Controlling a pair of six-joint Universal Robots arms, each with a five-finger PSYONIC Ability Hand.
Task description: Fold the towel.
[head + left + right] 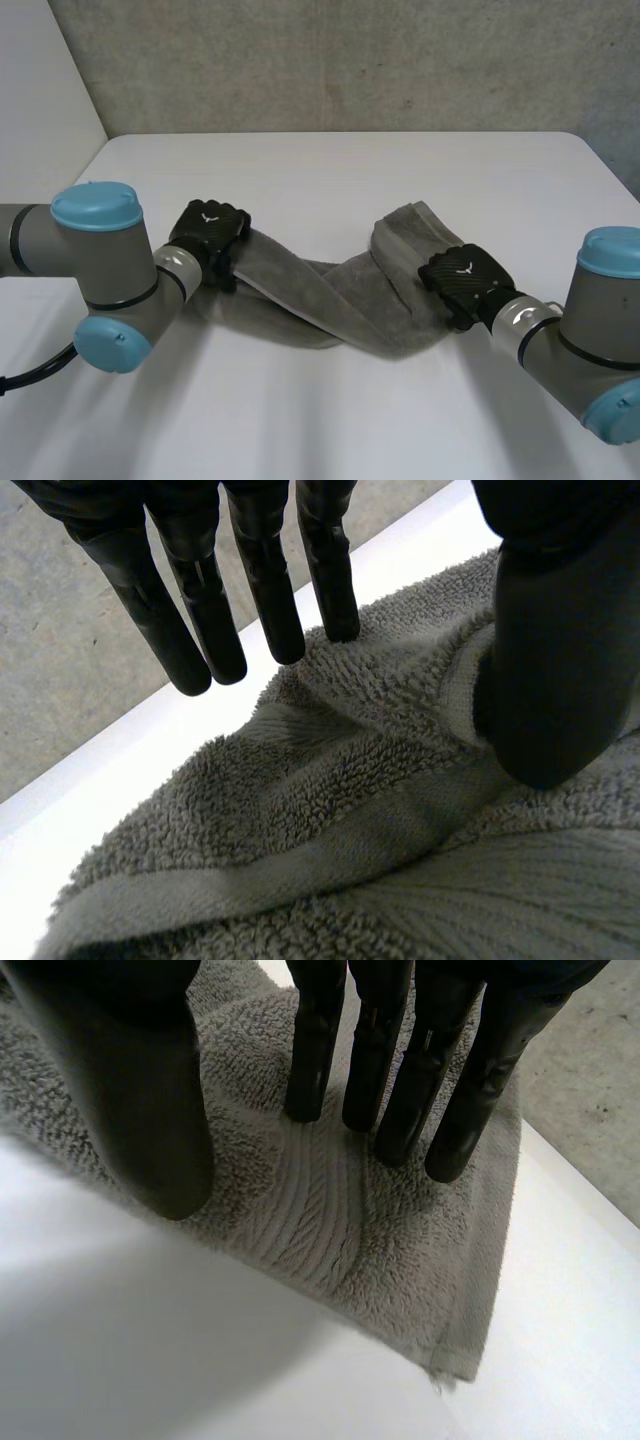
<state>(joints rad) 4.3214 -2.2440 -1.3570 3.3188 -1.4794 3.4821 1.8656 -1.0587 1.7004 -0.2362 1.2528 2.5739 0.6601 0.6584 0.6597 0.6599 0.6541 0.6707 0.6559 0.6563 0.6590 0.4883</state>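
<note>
White worktop (330,170) is carrying the grey towel (350,290) just ahead of both arms, its long axis running side to side. Right robot hand (466,280) is laying straight fingers (385,1090) flat on the right end, gripping nothing. Left robot hand (208,232), slightly farther, is pressing the bunched left end under its thumb (550,680).

1. Table (330,180) — white, matt top, rounded far corners.
2. Wall (350,60) — grey, rough concrete, rising behind the table's far edge.
3. Panel (40,80), plain white, adjoining that wall's left side.
</note>
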